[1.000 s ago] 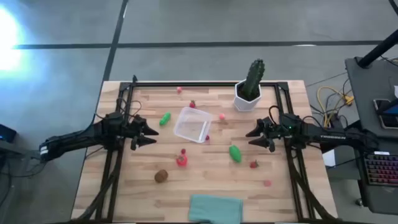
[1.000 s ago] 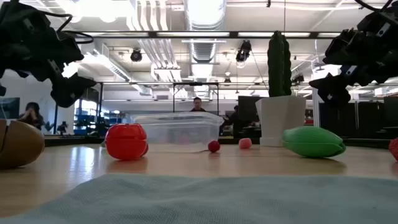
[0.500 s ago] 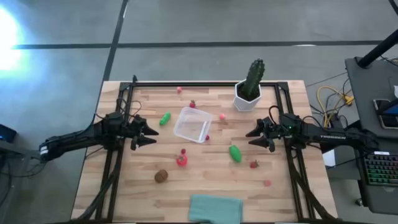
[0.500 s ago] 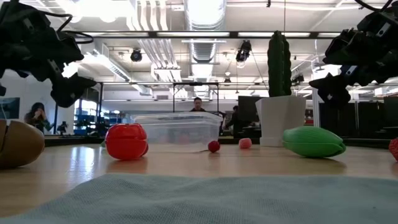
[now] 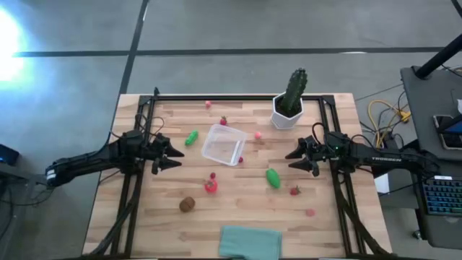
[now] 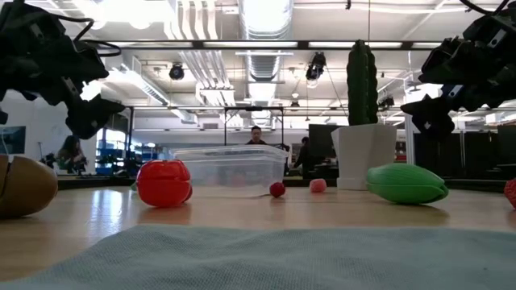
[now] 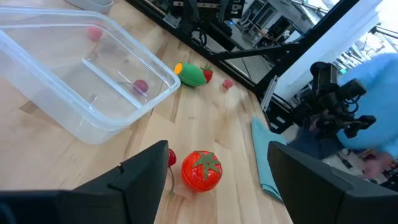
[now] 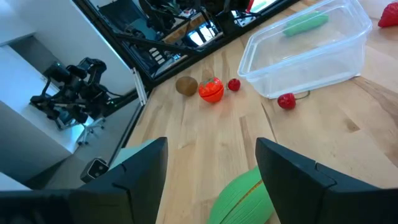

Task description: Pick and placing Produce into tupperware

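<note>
While both grippers hover spread, the right gripper [image 5: 294,159] should move left and toward the front while lowering to the green piece [image 5: 273,178], then carry it to the tupperware [image 5: 223,144].

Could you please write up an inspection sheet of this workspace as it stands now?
Surface: wooden table, black frame.
Job's things: clear tupperware empty; two green pieces, tomato, kiwi, small red and pink pieces scattered.
Clutter: cactus in white pot, teal cloth.
Grippers: left tool and right tool open, empty, above the table.
Cables: yellow loops beside the table.
Surroundings: people beyond the table.
</note>
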`<action>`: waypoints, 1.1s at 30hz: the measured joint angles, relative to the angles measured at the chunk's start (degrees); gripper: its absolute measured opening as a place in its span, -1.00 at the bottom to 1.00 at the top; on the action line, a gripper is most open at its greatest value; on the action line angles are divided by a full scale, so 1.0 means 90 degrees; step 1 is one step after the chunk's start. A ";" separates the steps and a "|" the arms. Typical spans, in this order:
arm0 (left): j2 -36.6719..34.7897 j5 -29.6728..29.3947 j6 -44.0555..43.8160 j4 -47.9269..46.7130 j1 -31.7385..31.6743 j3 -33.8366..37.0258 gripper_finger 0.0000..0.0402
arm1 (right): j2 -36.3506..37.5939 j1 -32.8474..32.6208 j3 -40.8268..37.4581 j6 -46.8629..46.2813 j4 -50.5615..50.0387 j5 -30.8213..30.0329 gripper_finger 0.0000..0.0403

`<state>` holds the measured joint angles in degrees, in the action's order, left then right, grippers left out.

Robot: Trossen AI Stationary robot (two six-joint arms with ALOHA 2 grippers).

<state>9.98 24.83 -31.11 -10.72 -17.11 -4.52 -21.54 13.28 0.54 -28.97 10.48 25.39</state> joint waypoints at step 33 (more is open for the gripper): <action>0.0008 0.0002 -0.0001 0.0410 0.0000 0.0057 0.30 | -0.2500 -0.2636 0.6329 -0.2490 -0.9413 -0.2908 0.17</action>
<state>10.05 24.84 -31.11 -7.03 -17.10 -4.01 -44.04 -10.45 57.50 -51.38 -74.24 -0.78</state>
